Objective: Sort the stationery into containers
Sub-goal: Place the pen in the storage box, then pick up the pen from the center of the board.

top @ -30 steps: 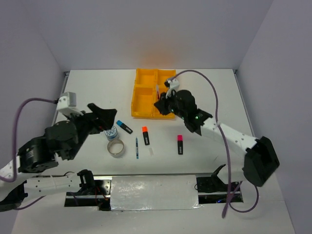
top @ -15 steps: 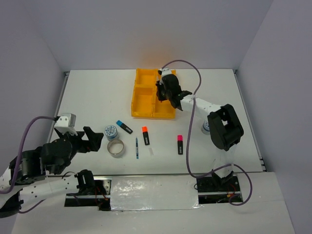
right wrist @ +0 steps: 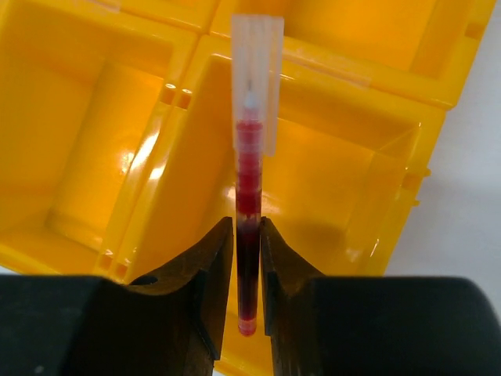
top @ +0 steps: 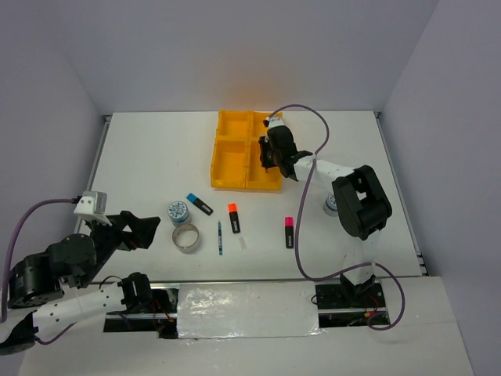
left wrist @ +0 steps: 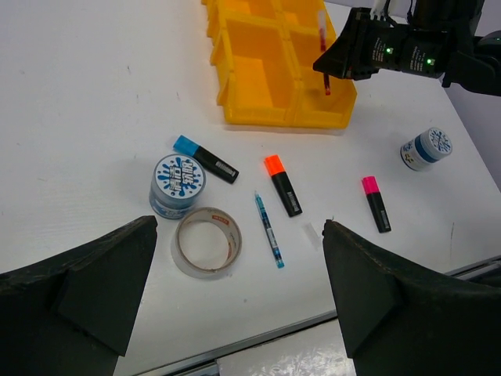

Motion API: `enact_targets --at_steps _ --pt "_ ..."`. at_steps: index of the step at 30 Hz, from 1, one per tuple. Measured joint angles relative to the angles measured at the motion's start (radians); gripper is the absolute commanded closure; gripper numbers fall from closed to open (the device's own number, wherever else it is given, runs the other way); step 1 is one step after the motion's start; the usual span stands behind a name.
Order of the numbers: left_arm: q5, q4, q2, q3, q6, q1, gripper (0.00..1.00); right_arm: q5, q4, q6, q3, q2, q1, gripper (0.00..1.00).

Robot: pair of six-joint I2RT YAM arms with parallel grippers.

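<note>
Top and wrist views of the table (left wrist: pixel 78 94). The right gripper (right wrist: pixel 247 235) reaches over the yellow tray (top: pixel 216 160), with the red pen (right wrist: pixel 249 184) standing upright between its fingers (right wrist: pixel 215 258) and its lower end down in the near right compartment. The jaws sit close on either side of the pen, with a thin dark line at each flank. Whether they pinch it cannot be told. From above, this arm hides part of the tray's right half. The left gripper (left wrist: pixel 239 227) hangs near the table's front left, jaws wide apart, holding nothing. Ahead of it, on the bare top between it and the tray, lie the loose items. A jar (left wrist: pixel 176 186) touches the grey ring (left wrist: pixel 207 242) just in front of it. The blue highlighter (left wrist: pixel 205 159) is just beside the jar, on its tray side. The teal pen (left wrist: pixel 268 229), the orange highlighter (left wrist: pixel 282 185) and the pink highlighter (left wrist: pixel 376 204) follow to the right, each apart from the next. A second jar (left wrist: pixel 427 148) stands to the right of the tray. In the top view it is partly hidden by the right arm's elbow.
</note>
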Motion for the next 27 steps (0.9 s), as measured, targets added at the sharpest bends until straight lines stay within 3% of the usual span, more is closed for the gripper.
enact_targets --at_steps 8,15,23,27 --pt "0.008 0.007 0.015 -0.005 0.001 0.0 0.01 -0.012 -0.011 -0.005 0.01 0.056 -0.006 0.71" --pt "0.012 0.013 0.016 -0.007 0.001 0.0 0.01 -0.041 -0.014 0.0 -0.003 0.038 -0.006 0.59" --pt "0.008 0.015 0.049 -0.007 -0.006 0.0 0.01 -0.094 -0.042 0.021 -0.047 -0.287 -0.003 0.46" --pt "0.003 0.014 0.225 -0.003 -0.061 0.0 0.01 -0.095 -0.047 0.044 -0.063 -0.509 0.028 0.43"
